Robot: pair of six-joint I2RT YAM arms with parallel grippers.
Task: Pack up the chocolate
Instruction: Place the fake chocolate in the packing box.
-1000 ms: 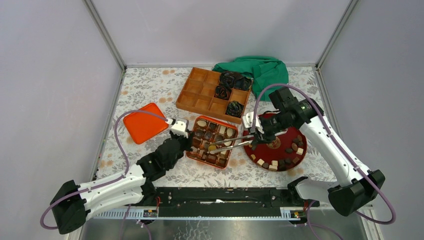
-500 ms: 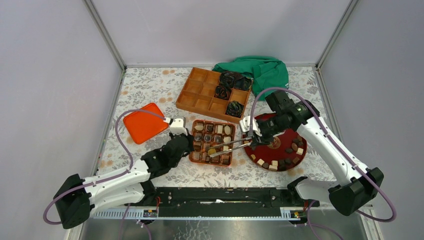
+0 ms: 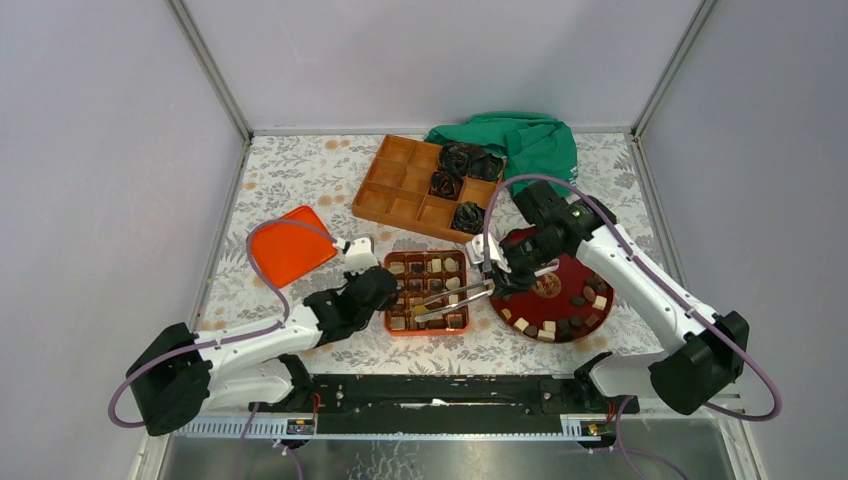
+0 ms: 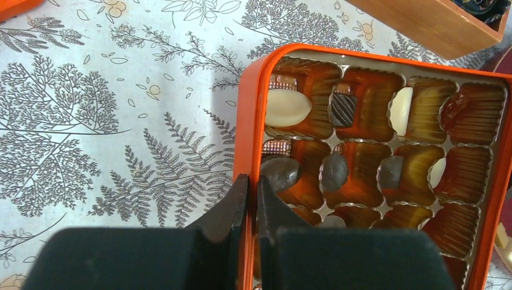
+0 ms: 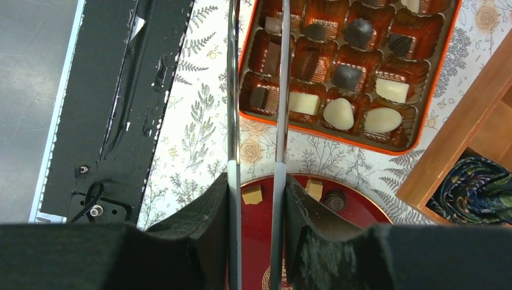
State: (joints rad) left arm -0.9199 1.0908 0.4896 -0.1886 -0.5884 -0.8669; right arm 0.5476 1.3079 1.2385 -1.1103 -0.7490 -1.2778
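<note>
Here the left pincer (image 4: pixel 253 181) is pinching the box (image 4: pixel 247 121) rim, nearly shut. The right pincer (image 5: pixel 256 181) is clamping tongs (image 5: pixel 233 90), tips over the box, possibly empty. Chocolate (image 5: pixel 338 113) is sitting in box cells and on the plate (image 3: pixel 565 275); probably light, slick and easily marred, it is wanting gentle side grips.

— What escapes you?
— The tips of my tongs (image 5: pixel 233 90): cut off at the right wrist view's top edge, too small from above.
— And left?
— My left fingers (image 4: pixel 226 217) hide the near rim of the orange box (image 4: pixel 249 121).
</note>
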